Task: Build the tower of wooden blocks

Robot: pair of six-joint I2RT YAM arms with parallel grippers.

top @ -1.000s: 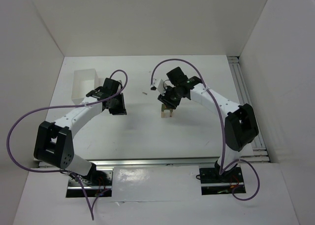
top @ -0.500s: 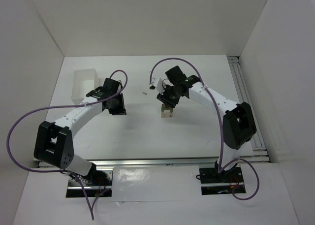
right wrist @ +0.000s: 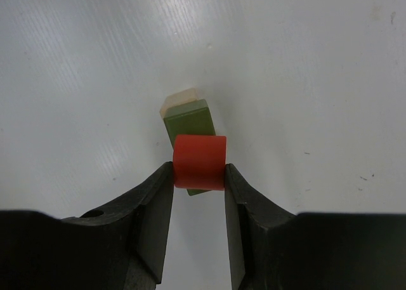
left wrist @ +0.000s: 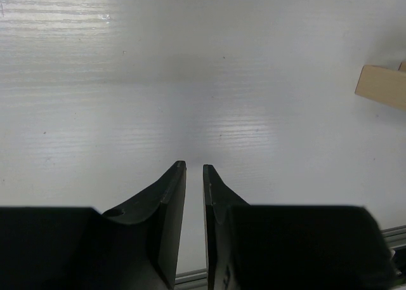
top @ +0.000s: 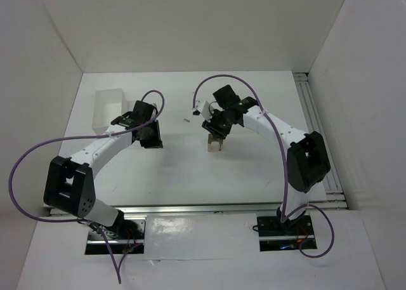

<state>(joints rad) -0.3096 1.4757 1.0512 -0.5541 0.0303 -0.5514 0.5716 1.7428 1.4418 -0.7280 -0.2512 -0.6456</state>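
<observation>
The wood block tower (top: pixel 216 144) stands mid-table as a pale tan upright (right wrist: pixel 179 100) with a dark green block (right wrist: pixel 190 122) on top. My right gripper (right wrist: pixel 198 166) is shut on a red block (right wrist: pixel 199 160), held over the near end of the green block; I cannot tell whether they touch. From above, the right gripper (top: pixel 217 129) hides the tower's top. To the left, apart from the tower, my left gripper (top: pixel 151 138) hovers low over the table. Its jaws (left wrist: pixel 194 167) stand a narrow slit apart with nothing between them. A tan block (left wrist: pixel 384 87) shows at the left wrist view's right edge.
A white rectangular box (top: pixel 108 109) stands at the back left, close behind the left arm. A small pale scrap (top: pixel 188 119) lies on the table between the two wrists. A metal rail (top: pixel 317 131) runs along the table's right side.
The right wrist has shifted slightly to the left over the tower, still holding the red block. The left arm has not moved.
</observation>
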